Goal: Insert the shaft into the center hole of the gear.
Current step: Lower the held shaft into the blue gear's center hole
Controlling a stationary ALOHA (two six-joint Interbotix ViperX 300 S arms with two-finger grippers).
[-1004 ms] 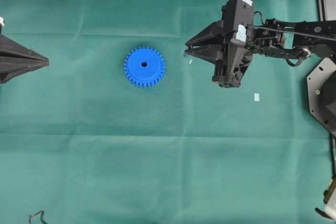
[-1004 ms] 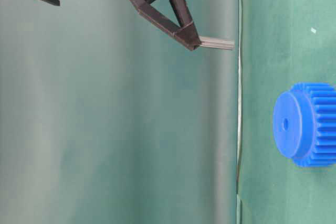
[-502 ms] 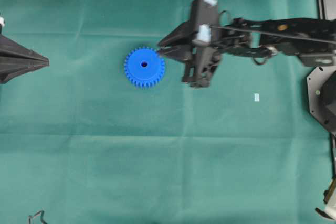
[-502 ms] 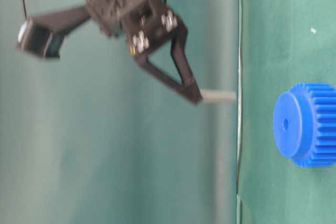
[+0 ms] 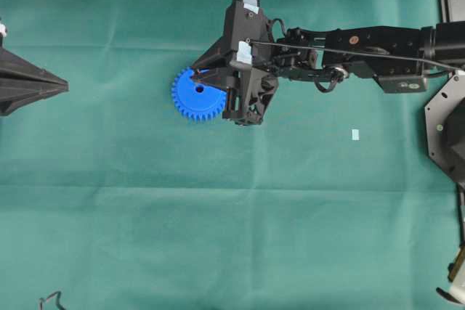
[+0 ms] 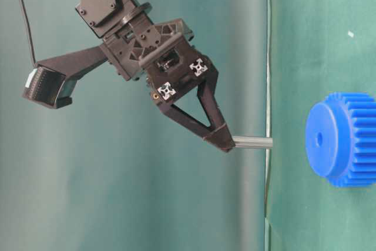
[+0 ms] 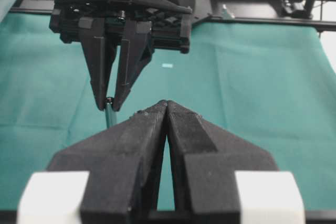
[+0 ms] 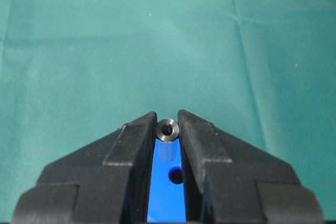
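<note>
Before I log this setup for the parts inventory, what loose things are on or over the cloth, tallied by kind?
Blue gear: 1
Metal shaft, held in the right gripper: 1
Pale tape scrap: 1
Total: 3

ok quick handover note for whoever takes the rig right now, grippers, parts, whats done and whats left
Right gripper: shut on the shaft, held above the gear, pin pointing down at it.
Left gripper: shut, empty, parked at the left edge.
Gear: flat on the green cloth, center hole uncovered.
Done: shaft picked up and brought over the gear.
Left: line the shaft up with the hole, lower it in, release. In the right wrist view the shaft looks slightly off the hole.
</note>
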